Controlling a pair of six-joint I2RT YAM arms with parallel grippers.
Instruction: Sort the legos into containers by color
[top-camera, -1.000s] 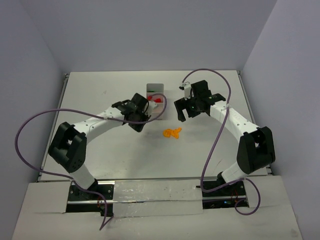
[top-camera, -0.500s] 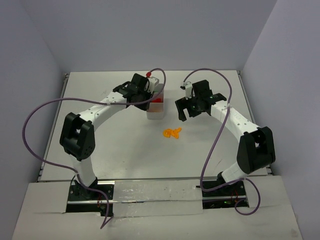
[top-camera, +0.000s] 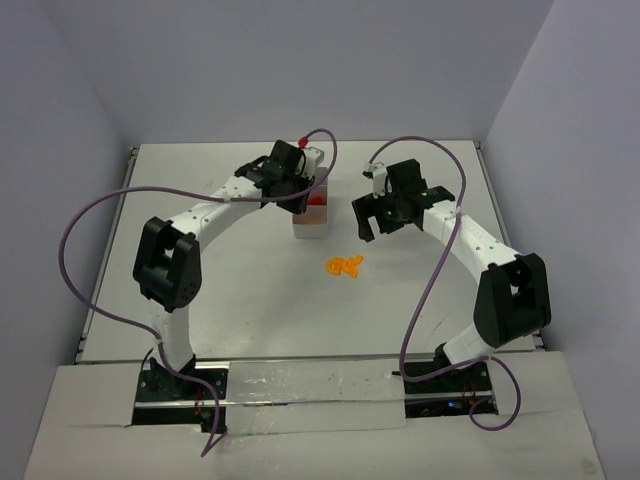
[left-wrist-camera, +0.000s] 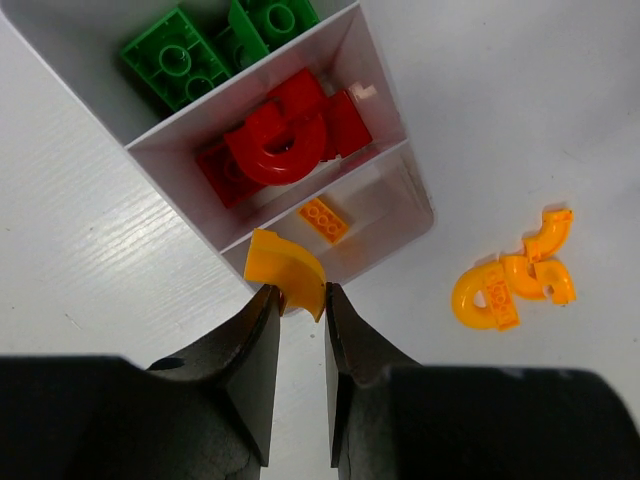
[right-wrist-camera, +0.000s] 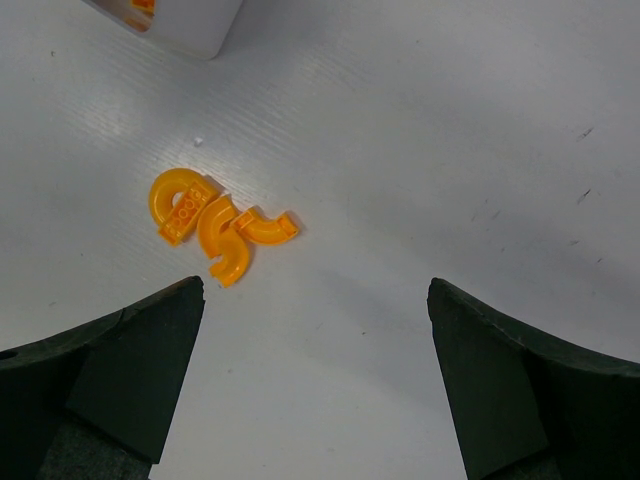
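Since a second ago, the left arm has swung from beside the tray to over it.

Top view: the left end effector (top-camera: 300, 188) hangs above the tray's (top-camera: 310, 230) far half. The right end effector (top-camera: 372, 215) hovers just right of the tray, near the orange pile (top-camera: 346, 266) on the worktop (top-camera: 260, 310).

Left wrist view: the left end effector (left-wrist-camera: 297, 295) is clenched on an orange curve (left-wrist-camera: 285, 268), which sits at the edge of the tray's (left-wrist-camera: 250, 100) nearest compartment. That compartment holds an orange brick (left-wrist-camera: 322, 220). Red pieces (left-wrist-camera: 285, 145) fill the middle one and green bricks (left-wrist-camera: 175, 60) the farthest. The orange pile (left-wrist-camera: 510, 285) lies apart, to the right.

Right wrist view: the right end effector (right-wrist-camera: 315, 290) is spread wide and holds nothing. The orange pile (right-wrist-camera: 215, 225) lies just beyond its left finger, and the tray's (right-wrist-camera: 170, 25) corner shows at the upper left.
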